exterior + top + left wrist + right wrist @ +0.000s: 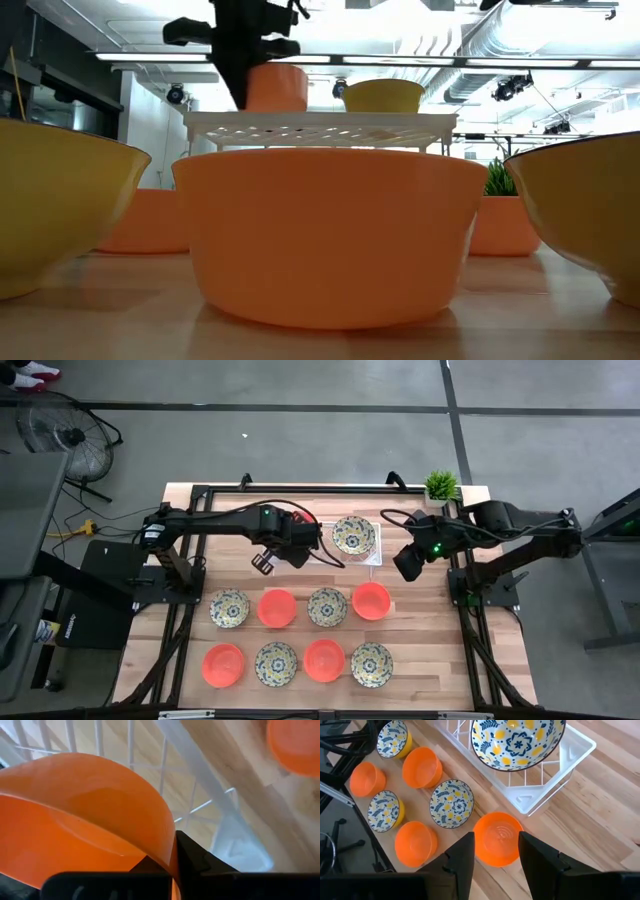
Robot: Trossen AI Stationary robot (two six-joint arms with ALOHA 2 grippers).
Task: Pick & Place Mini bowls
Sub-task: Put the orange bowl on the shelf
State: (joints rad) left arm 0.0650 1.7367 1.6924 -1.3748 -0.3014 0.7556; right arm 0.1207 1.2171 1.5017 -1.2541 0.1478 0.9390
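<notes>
A white lattice tray (372, 556) stands at the table's far middle, with a floral mini bowl (353, 535) in it. My left gripper (295, 545) is shut on an orange mini bowl (85, 815) over the tray's left part (200, 810). In the low view this bowl (275, 88) shows at the tray's top. Several more orange and floral mini bowls rest on their bases in two rows nearer the front, among them an orange one (371, 600). My right gripper (495, 855) hangs part open high above the table, touching nothing. My left gripper pinches the orange bowl's wall at the rim (169, 851) between its two fingers, one finger (200, 862) outside the wall and the other inside. The fingers come steeply from above. The bowl is tilted over the lattice; whether its base touches the tray I cannot tell.
A small potted plant (440, 484) stands at the table's far right corner. Black frame rails (190, 575) run along the table's left and right sides. Bare wood lies between the tray and the first row of bowls.
</notes>
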